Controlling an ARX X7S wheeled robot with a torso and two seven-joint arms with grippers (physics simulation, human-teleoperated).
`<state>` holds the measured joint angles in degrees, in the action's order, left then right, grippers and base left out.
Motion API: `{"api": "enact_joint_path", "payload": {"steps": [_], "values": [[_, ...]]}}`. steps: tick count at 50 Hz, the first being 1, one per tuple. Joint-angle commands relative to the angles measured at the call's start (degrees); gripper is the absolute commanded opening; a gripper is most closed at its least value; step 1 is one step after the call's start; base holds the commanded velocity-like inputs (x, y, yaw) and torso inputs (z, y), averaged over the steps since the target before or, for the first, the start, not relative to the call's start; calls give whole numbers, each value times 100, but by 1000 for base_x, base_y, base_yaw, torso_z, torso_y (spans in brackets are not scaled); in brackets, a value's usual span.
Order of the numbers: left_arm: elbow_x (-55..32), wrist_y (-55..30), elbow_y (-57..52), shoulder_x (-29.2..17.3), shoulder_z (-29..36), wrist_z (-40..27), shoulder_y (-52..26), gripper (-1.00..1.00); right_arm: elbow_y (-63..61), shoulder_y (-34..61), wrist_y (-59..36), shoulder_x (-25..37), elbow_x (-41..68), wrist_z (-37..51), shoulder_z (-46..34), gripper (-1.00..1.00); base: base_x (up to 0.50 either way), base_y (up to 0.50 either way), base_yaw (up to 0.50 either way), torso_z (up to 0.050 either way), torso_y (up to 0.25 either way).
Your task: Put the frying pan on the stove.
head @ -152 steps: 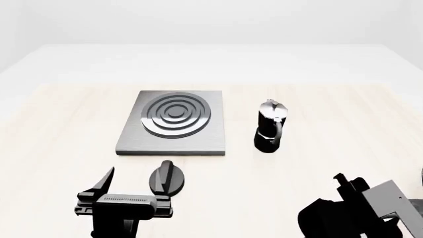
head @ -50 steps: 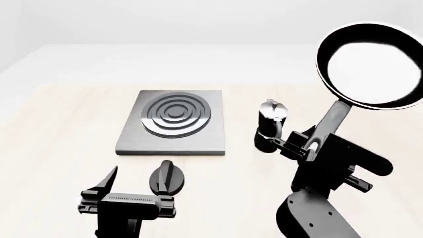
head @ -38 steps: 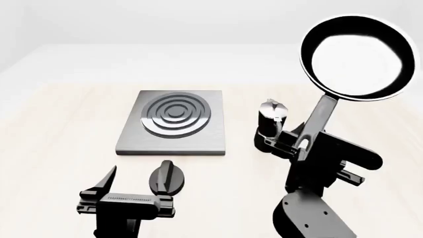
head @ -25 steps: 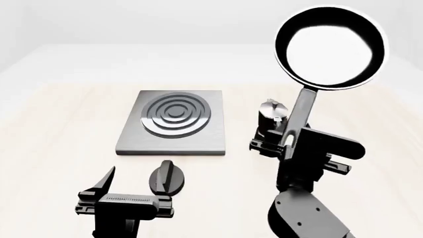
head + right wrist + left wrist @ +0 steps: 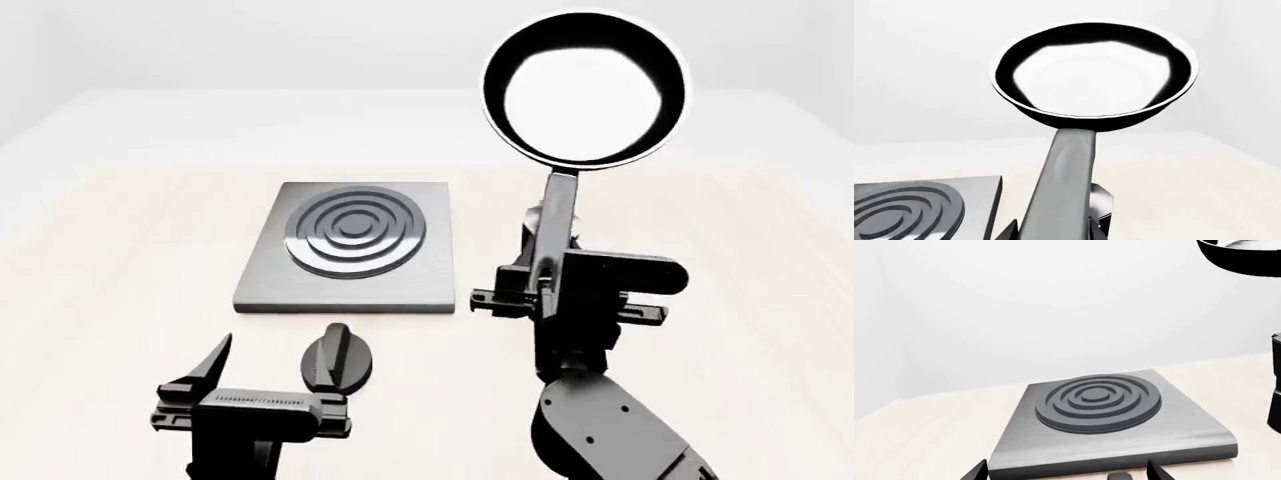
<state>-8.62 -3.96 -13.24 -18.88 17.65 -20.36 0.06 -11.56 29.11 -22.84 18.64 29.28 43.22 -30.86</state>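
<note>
The frying pan (image 5: 585, 90) is held high in the air, its glossy inside tilted toward the head camera and its long grey handle (image 5: 553, 222) pointing down into my right gripper (image 5: 541, 287), which is shut on it. In the right wrist view the pan (image 5: 1094, 75) fills the middle, with the handle (image 5: 1064, 190) running down between the jaws of the right gripper (image 5: 1053, 232). The stove (image 5: 351, 245) lies flat on the table, left of and below the pan. My left gripper (image 5: 274, 368) hovers open in front of the stove (image 5: 1101, 415), holding nothing.
A round black knob (image 5: 334, 358) lies on the table just in front of the stove, beside the left gripper. The moka pot (image 5: 1101, 200) stands right of the stove, mostly hidden behind the pan handle and right gripper. Light wooden table (image 5: 120, 260) stretches around.
The right gripper has carried the lifted pan leftward, from the right edge toward the stove, swinging the handle more upright. The left gripper, stove and knob have not moved.
</note>
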Motion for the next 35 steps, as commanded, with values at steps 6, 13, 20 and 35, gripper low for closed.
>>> {"api": "enact_joint_path", "payload": {"steps": [6,13,20,35], "values": [[-9,-75,-42,-34,15,-32,-42,100,-155,342,-177,107,-11,-487,-22,-100,0,0,0,0,2],[-18,-63,-62,-59,4,-50,-23,100,86,414,-140,87,23,-715,-110,-100,0,0,0,0,3],[-35,-12,-5,-55,15,-46,-21,100,181,495,-191,91,131,-894,-149,-100,0,0,0,1,1],[-36,-51,-33,-67,46,-76,-41,100,305,644,-236,118,171,-1259,-360,-100,0,0,0,0,2]]}}
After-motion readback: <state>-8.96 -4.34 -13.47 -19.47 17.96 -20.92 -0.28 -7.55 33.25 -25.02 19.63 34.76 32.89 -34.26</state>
